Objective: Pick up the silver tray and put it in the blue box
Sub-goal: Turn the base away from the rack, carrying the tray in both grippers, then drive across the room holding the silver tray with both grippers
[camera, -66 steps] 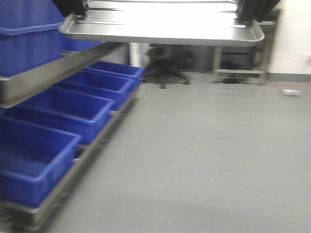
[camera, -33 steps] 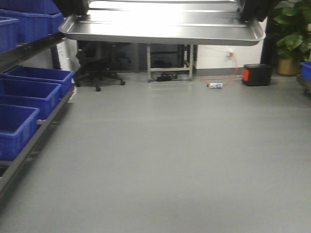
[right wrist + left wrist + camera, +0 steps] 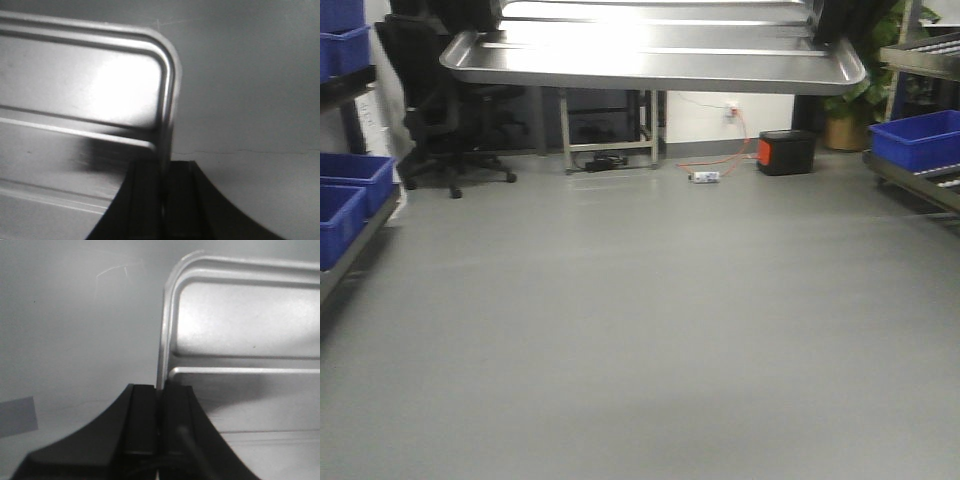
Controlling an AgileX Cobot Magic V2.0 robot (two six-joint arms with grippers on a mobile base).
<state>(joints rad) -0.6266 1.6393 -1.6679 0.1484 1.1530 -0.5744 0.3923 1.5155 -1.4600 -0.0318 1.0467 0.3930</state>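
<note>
The silver tray hangs level across the top of the front view, above the grey floor. My left gripper is shut on its left rim. My right gripper is shut on its right rim. In the left wrist view the tray's rim runs between the closed black fingers of the left gripper. In the right wrist view the rim runs into the closed right gripper. One blue box stands on a rack at the right. Other blue boxes stand on a rack at the left edge.
A black office chair stands at the back left. Behind it are a metal table frame, a black and orange case, a potted plant and a cable with a small object on the floor.
The view has swung to the right. The left rack of blue boxes slid almost out of frame, and a right rack with a blue box came in. The tray stays gripped the same way.
</note>
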